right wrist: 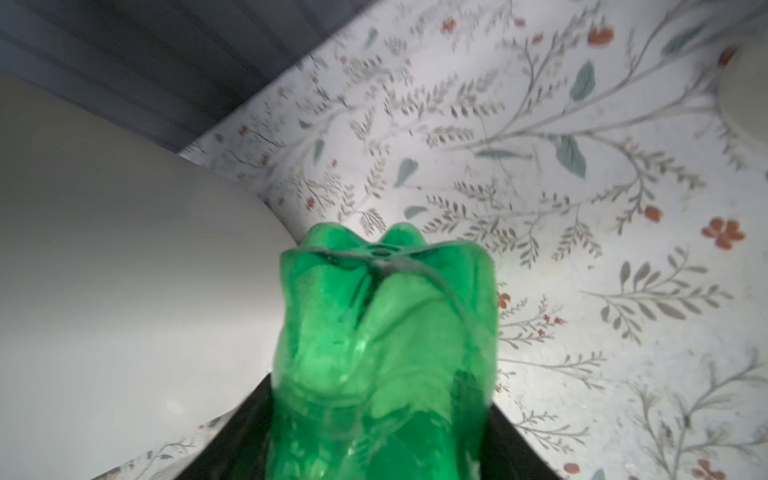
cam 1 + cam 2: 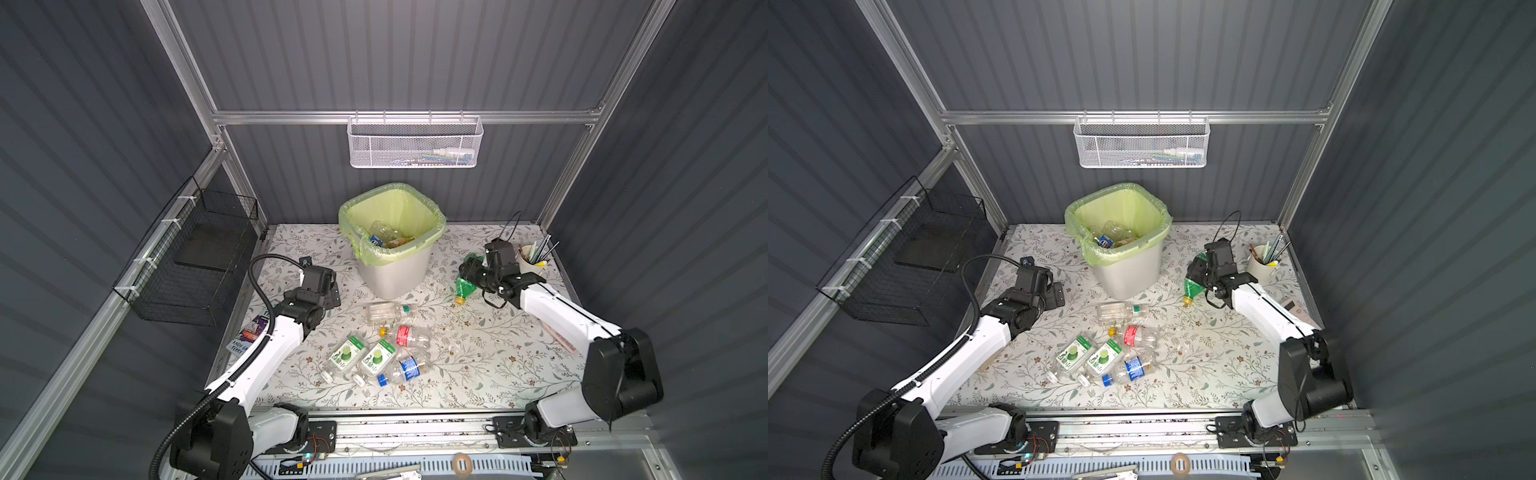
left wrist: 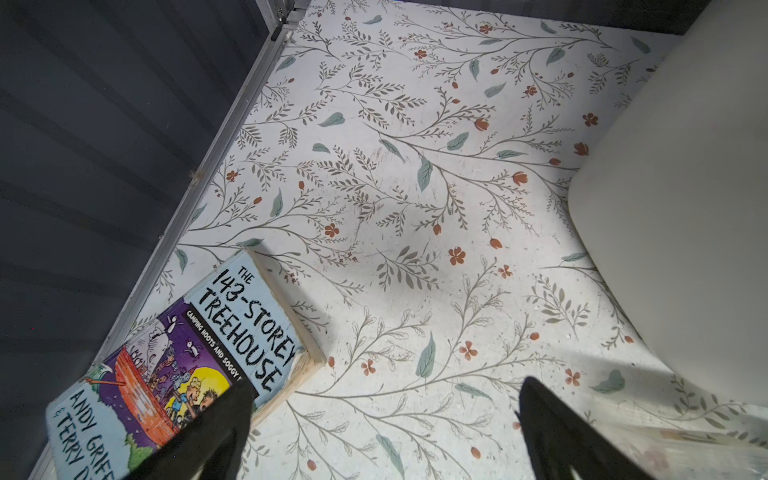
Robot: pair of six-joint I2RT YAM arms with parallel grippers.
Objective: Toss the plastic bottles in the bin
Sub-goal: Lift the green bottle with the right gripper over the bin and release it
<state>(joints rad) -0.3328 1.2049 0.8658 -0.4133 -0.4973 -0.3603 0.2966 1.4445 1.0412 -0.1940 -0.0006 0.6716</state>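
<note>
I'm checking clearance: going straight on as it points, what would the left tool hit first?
Probably the bare floral tabletop, between the book and the bin; the left tool stands open with nothing in it. Depth is hard to judge.

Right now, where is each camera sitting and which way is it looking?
Both top views: high at the front, looking down at the table, bin, left arm and right arm.
Left wrist: on the left arm, facing the table and a book past the open left end effector.
Right wrist: on the right arm, facing the green bottle in the right end effector.
Shared: both wrist views show the bin's pale wall.
</note>
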